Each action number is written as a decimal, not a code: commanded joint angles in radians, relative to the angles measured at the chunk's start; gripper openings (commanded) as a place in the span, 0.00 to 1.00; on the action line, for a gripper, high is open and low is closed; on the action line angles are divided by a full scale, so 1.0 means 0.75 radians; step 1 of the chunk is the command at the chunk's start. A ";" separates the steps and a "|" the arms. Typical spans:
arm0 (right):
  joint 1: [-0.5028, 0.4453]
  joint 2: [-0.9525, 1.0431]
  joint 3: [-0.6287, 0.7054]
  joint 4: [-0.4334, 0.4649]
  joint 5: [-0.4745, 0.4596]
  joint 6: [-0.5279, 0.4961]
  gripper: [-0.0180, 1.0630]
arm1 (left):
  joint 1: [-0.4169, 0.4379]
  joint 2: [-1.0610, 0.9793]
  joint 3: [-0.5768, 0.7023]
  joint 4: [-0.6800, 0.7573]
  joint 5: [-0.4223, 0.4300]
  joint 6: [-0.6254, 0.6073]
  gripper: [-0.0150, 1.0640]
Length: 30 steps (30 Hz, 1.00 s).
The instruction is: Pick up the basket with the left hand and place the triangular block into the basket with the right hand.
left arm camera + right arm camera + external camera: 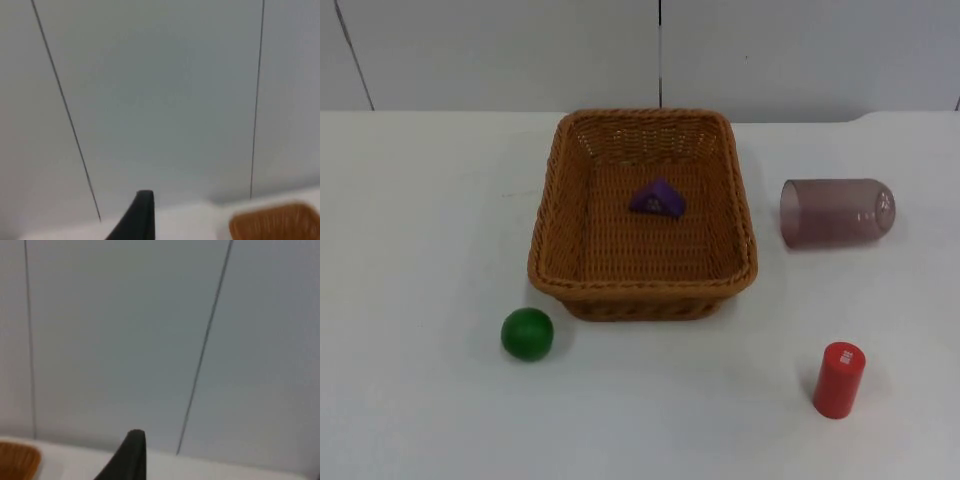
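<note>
Resting on the white table (420,400), the woven basket (545,250) holds the purple triangular block (657,199) on its floor, near the middle.

The left gripper (142,215) and the right gripper (131,455) each face the grey partition wall (800,50), with a basket corner in both wrist views; finger spacing cannot be determined for either. Around the basket: a green ball (527,333) just beside its near left corner, a translucent purple cup (837,211) lying on its side to the right, and a red cylinder (839,379) upright near the front right.

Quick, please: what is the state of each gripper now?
Left gripper: cannot be told; it faces the grey partition wall.
Right gripper: cannot be told; it faces the same wall.
</note>
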 commanded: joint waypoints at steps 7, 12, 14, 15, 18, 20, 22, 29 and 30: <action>-0.009 -0.288 -0.001 -0.069 0.035 -0.006 0.99 | -0.004 -0.213 -0.044 0.012 0.032 -0.055 0.99; -0.009 -0.362 -0.001 -0.053 0.062 -0.006 0.99 | 0.054 -0.348 -0.044 0.072 0.133 -0.071 0.99; -0.009 -0.383 -0.001 -0.017 0.057 -0.012 0.99 | 0.173 -0.426 -0.044 0.036 0.102 -0.008 0.99; -0.009 -0.386 -0.001 0.015 0.057 -0.031 0.99 | 0.238 -0.471 -0.044 -0.013 0.067 0.039 0.99; -0.009 -0.393 -0.001 0.064 0.057 -0.076 0.99 | 0.326 -0.544 -0.046 -0.054 0.074 0.037 0.99; -0.009 -0.407 -0.001 0.141 0.057 -0.156 0.99 | 0.385 -0.591 -0.046 -0.113 0.120 0.088 0.99; -0.009 -0.421 -0.001 0.158 0.057 -0.170 0.99 | 0.401 -0.619 -0.046 -0.141 0.123 0.138 0.99; -0.009 -0.606 -0.001 0.174 0.069 -0.152 0.99 | 0.463 -0.751 -0.046 -0.203 0.139 0.237 0.99; -0.009 -0.635 -0.001 0.174 0.088 -0.146 0.99 | 0.469 -0.768 -0.046 -0.224 0.141 0.266 0.99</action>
